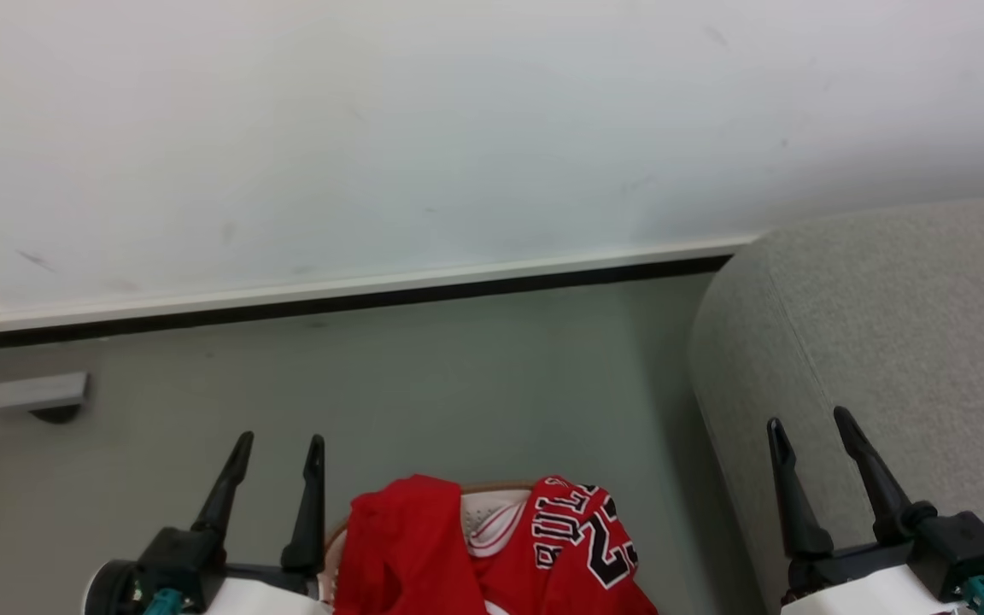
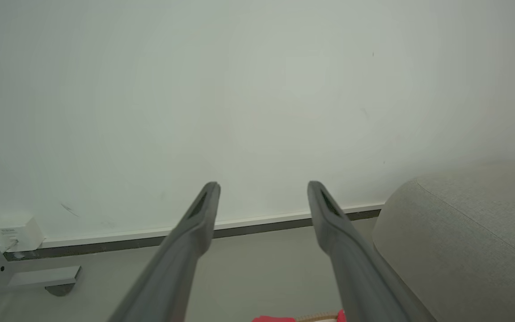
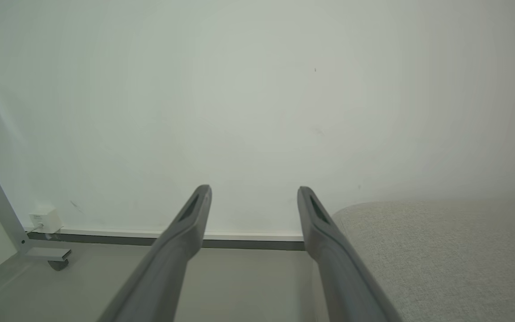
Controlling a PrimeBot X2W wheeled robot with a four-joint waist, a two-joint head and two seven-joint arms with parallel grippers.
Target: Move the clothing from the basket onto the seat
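One basket (image 1: 485, 511) beside one grey seat (image 1: 885, 325) holds two pieces, a plain red garment (image 1: 407, 547) and a BULLS jersey (image 1: 582, 547), while the left gripper (image 1: 280, 440) and right gripper (image 1: 808, 418) point forward, fingers parted, empty.

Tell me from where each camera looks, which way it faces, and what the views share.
Head view: on the head, looking forward and down at floor, wall and the basket of clothing; left gripper and right gripper show, both open.
Left wrist view: on the left wrist, facing the wall along its own fingers; clothing at bottom edge.
Right wrist view: on the right wrist, facing the wall along its own fingers.
Shared: all three show the seat at right and the baseboard.
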